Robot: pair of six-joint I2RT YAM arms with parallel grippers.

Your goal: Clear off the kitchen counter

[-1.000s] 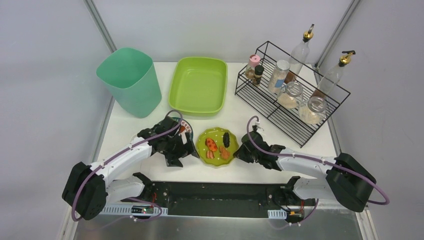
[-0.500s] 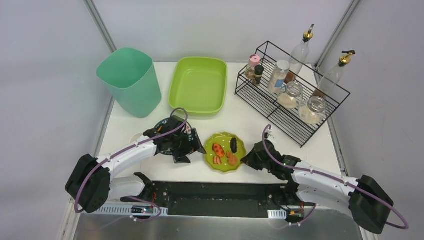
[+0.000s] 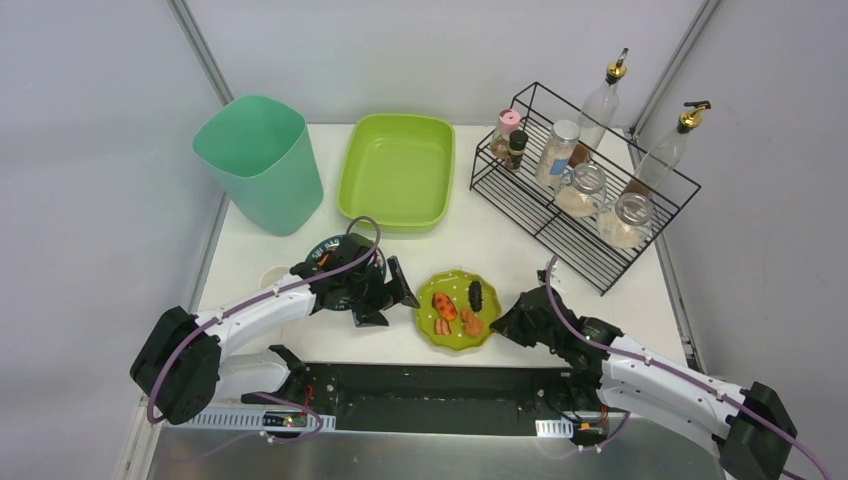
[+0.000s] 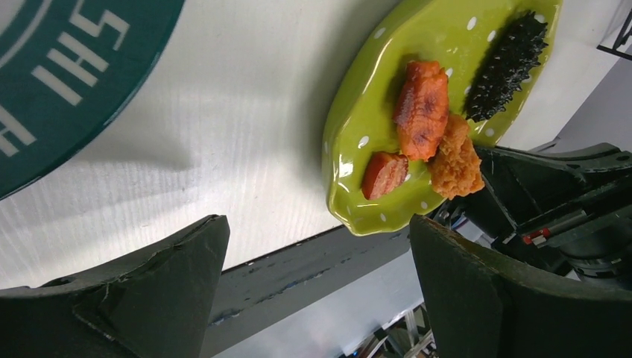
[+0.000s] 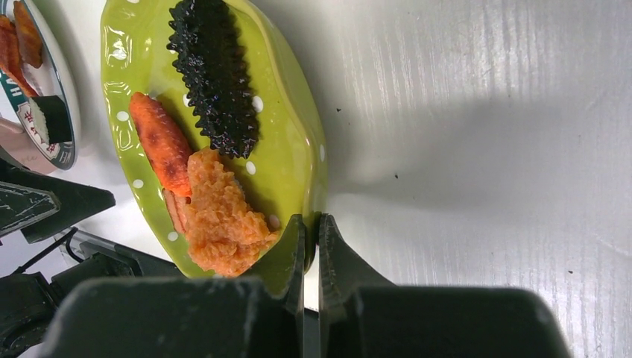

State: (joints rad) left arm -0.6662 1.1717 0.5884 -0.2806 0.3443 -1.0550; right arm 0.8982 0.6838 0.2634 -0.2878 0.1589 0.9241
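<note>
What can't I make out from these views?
Dark round plate with teal rim: mostly under the left arm in the top view, cut off by the left wrist view's edge.
Green spotted plate: rim inside the right gripper hidden by its fingers, right wrist view.
Small white object beside the left arm: too small, top view.

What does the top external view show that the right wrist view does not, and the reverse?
Only the top external view shows the teal bin, the lime-green tub and the loaded wire rack at the back of the table. Only the right wrist view shows the right gripper close up, its jaws shut on the rim of the green plate. Both show that plate with its food, the teal-rimmed plate beside it, and the white kitchen counter.
</note>
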